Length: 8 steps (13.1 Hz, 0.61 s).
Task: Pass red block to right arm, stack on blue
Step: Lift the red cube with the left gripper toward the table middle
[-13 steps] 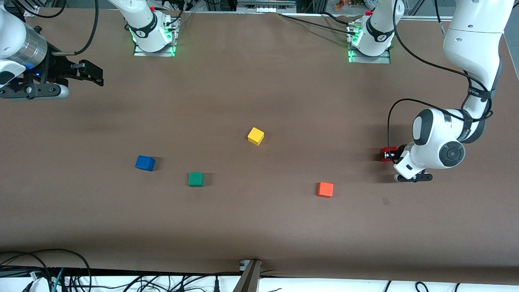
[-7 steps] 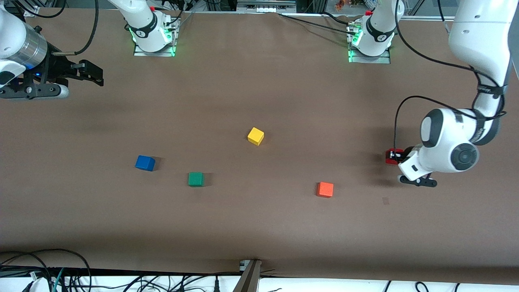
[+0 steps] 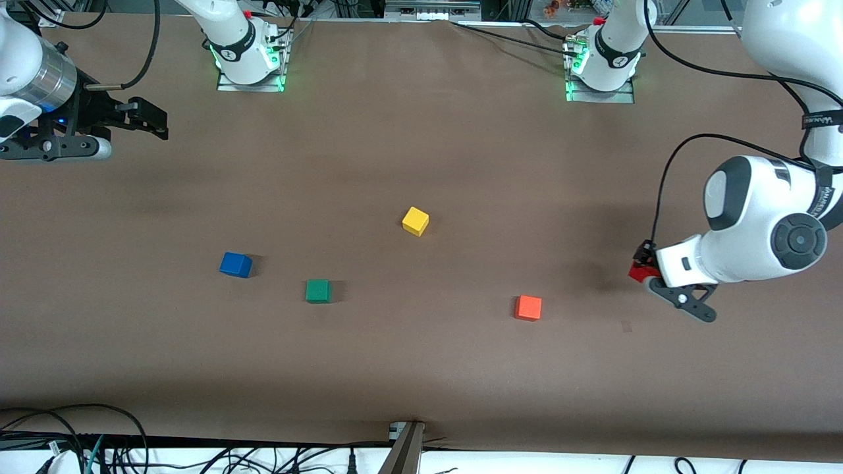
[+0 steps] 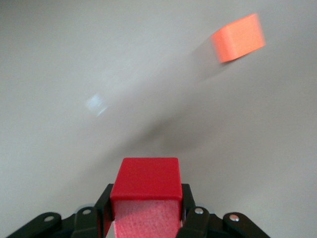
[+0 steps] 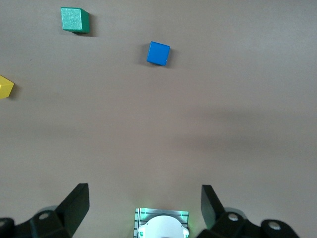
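**Red block clamped in the left gripper, clear of the surface**

Nearest the front camera lies the orange cube, flat on the brown surface. The green cube sits a little farther from the camera, at roughly nine o'clock from the orange one and well apart from it. The blue block is just farther again, at about ten o'clock from the green cube and toward the right arm's end of the surface. The yellow cube is the farthest of the four, near the middle of the surface, at about two o'clock from the green cube.

The left gripper is over the left arm's end of the surface, at about two o'clock from the orange cube in the front view. It grips the red block, its fingers pressed to two opposite faces. In the left wrist view the red block fills the gap between the fingers, and the orange cube shows well apart from it on the surface, with a shadow between them.

The right gripper waits over the right arm's end of the surface, at about eleven o'clock from the blue block. Its fingers stand spread with nothing between them. The right wrist view looks down on the blue block, the green cube and an edge of the yellow cube.
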### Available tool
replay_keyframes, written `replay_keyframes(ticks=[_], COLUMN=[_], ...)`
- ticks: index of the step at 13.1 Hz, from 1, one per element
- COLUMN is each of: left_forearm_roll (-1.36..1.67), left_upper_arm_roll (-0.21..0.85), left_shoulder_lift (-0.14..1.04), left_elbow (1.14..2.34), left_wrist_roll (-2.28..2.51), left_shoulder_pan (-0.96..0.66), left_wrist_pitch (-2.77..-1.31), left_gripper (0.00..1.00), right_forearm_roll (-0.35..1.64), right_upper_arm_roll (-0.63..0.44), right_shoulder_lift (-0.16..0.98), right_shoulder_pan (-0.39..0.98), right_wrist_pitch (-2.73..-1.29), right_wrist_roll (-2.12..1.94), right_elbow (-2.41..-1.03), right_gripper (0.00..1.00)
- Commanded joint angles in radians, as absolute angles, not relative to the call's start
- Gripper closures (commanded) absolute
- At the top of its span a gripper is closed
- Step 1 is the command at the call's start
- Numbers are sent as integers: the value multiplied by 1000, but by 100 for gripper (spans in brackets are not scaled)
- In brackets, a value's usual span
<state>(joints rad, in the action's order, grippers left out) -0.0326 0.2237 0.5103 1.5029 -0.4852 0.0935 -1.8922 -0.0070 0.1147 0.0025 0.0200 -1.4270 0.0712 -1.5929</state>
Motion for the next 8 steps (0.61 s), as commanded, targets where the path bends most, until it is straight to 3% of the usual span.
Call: replay_keyframes(ticks=[1,8], left_forearm_roll=[116,688], left_upper_arm_roll=[245,242], left_shoulder_lift=[525,613], left_elbow=[1447,1440], left_wrist_roll=[-749,-1329], left_shoulder_pan=[109,156], left_wrist_pitch=[-1868,-1845], left_gripper=[100,100], right_forearm_roll=[-11,-9], right_upper_arm_roll=[117,117], right_shoulder_lift=[-5,-5], right_shoulder_pan=[20,20], right_wrist_pitch=[-1414,-1413], right_wrist_roll=[83,83], right_elbow=[-1586,-1586], right_gripper=[0,0])
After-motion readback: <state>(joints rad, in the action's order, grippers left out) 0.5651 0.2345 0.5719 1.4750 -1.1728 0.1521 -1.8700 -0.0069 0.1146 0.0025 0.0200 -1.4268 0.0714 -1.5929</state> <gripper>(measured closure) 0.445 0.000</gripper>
